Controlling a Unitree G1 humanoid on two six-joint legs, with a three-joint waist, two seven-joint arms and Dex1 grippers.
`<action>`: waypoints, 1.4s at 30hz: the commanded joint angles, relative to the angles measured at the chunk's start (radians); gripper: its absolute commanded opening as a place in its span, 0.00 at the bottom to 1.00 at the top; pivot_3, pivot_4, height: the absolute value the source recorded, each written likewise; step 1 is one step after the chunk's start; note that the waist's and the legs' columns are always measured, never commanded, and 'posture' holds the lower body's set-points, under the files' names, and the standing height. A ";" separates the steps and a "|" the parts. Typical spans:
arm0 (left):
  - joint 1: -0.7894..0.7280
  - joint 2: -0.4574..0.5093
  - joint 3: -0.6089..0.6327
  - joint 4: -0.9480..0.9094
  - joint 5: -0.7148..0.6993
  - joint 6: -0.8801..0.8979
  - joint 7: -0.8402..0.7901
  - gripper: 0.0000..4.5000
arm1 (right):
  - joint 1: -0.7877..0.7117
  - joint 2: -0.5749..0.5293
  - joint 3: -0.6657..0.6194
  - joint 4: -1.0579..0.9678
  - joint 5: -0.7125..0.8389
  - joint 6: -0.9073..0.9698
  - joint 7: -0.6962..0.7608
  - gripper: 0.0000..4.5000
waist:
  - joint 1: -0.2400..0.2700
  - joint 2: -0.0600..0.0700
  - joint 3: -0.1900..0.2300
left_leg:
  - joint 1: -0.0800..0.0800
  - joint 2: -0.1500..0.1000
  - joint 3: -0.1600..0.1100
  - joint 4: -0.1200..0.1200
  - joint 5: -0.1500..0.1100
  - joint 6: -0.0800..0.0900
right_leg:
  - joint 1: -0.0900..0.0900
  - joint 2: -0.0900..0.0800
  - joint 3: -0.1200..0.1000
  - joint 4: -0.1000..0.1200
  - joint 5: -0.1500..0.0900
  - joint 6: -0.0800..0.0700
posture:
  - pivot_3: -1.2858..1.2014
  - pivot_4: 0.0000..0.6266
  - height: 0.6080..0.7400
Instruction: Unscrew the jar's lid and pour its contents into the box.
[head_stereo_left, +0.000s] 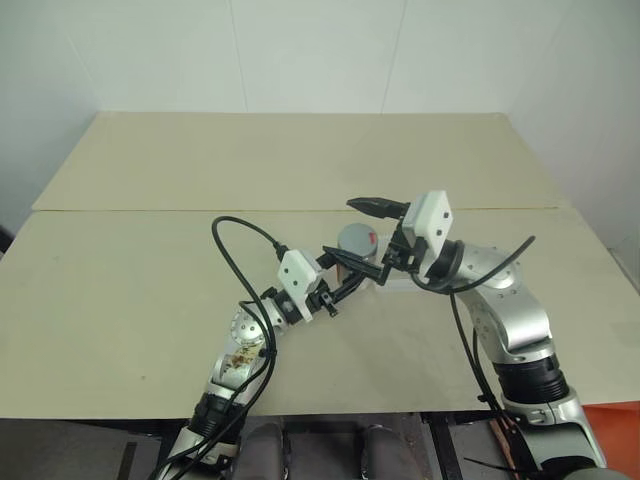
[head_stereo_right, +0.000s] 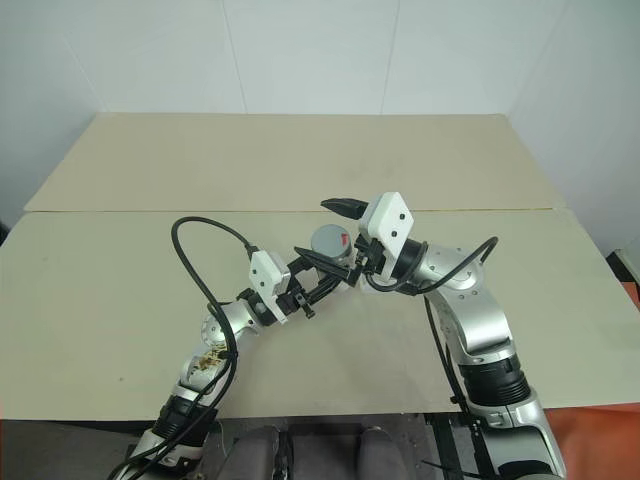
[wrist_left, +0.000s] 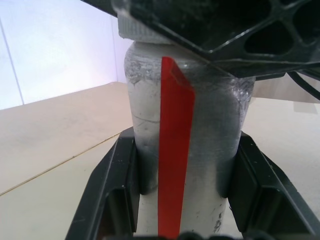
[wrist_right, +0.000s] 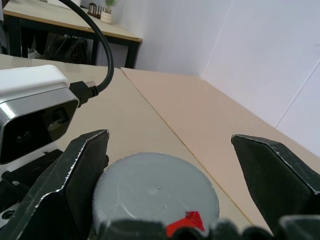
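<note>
- Pinching the jar (wrist_left: 182, 145) between both fingers, the left gripper (head_stereo_left: 352, 268) holds it upright.
- Right wrist view: right gripper (wrist_right: 165, 175) spread around the lid (wrist_right: 155, 192).
- Head views: box (head_stereo_left: 400, 284) behind the grippers.

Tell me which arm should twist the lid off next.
The right. The right gripper is open with its fingers on either side of the lid, while the left gripper is shut on the jar, holding it upright above the table.
</note>
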 joint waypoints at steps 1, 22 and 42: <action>-0.006 0.002 0.005 -0.024 -0.011 -0.015 -0.001 0.43 | 0.005 -0.023 -0.035 -0.041 0.006 -0.004 0.001 0.99 | 0.000 0.000 0.000 | 0.000 0.000 0.000 0.000 0.000 0.000 | 0.000 0.000 0.000 0.000 0.000 0.000 | 0.52 0.24 1.00; -0.009 0.012 0.010 -0.023 -0.021 -0.020 -0.012 0.43 | 0.093 -0.112 -0.124 -0.079 0.058 -0.012 0.014 0.99 | 0.000 0.000 0.000 | 0.000 0.000 0.000 0.000 0.000 0.000 | 0.000 0.000 0.000 0.000 0.000 0.000 | 0.52 0.24 1.00; -0.001 0.010 0.010 -0.023 -0.016 -0.020 -0.018 0.43 | 0.217 -0.212 -0.196 -0.155 0.122 0.007 0.080 0.99 | -0.001 0.000 0.000 | 0.001 0.000 -0.001 0.000 0.000 0.000 | 0.001 0.000 0.000 0.000 0.000 0.000 | 0.52 0.24 1.00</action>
